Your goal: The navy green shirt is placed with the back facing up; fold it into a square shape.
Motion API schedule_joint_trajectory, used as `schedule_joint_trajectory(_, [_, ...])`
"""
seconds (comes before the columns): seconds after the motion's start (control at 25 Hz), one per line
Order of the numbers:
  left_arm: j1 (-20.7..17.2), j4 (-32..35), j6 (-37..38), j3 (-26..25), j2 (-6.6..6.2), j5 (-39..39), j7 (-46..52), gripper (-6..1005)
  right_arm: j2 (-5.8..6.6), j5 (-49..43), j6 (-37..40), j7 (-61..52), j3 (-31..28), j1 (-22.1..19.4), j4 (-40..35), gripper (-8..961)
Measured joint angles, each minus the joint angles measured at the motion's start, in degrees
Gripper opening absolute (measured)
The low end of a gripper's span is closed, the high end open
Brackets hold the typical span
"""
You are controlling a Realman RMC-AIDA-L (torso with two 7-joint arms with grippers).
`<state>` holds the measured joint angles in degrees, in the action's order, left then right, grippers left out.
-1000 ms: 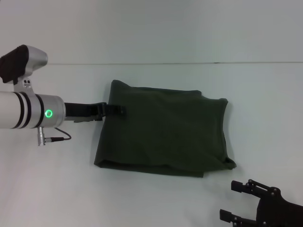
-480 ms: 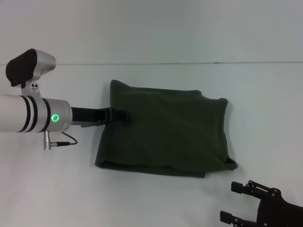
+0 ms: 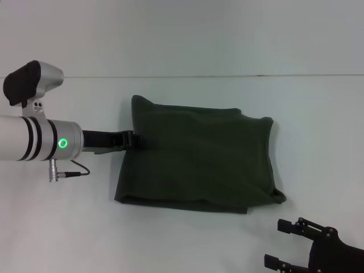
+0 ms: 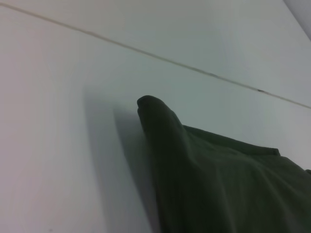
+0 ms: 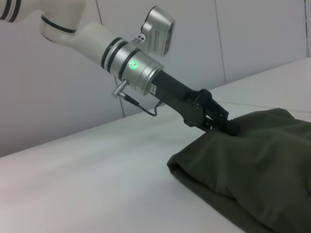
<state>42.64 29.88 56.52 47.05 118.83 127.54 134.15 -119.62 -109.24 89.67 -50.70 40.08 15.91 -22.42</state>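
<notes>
The navy green shirt point(image 3: 199, 156) lies folded into a rough rectangle in the middle of the white table, plain side up. It also shows in the left wrist view point(image 4: 218, 184) and in the right wrist view point(image 5: 252, 170). My left gripper point(image 3: 135, 138) is at the shirt's left edge, low over the table, touching the cloth; the right wrist view shows it point(image 5: 231, 127) at that edge. My right gripper point(image 3: 280, 243) is open and empty near the table's front right, off the shirt's near right corner.
The white table point(image 3: 182, 244) runs back past a seam across its top. My left arm point(image 3: 34, 142), silver with a green light, reaches in from the left, low over the table.
My left gripper reached a little farther over the shirt's left edge, then drew back left to the edge. The shirt's left edge shifted slightly. The right arm has not moved.
</notes>
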Motion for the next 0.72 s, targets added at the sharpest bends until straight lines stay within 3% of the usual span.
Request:
schedule_joint_trajectory(0.2, [-0.2,0.1,0.2,0.2,0.02,-0.2,-0.7,323,-0.08,0.0,0.1,0.0,0.0,0.1,-0.2,857])
schedule_joint_trajectory(0.32, [-0.3,0.1,0.5,0.0,0.04,-0.3,-0.8,92,-0.09,0.0,0.1,0.0,0.0,0.2,-0.2,857])
schedule_joint_trajectory(0.52, [-0.7,0.1,1.1,-1.2,-0.03,-0.4,-0.8,82,-0.09,0.0,0.1,-0.1,0.0,0.3,-0.3,856])
schedule_joint_trajectory(0.72, [-2.7,0.1,2.7,-6.3,-0.55,-0.9,-0.9,61,-0.09,0.0,0.1,-0.1,0.0,0.4,-0.3,857])
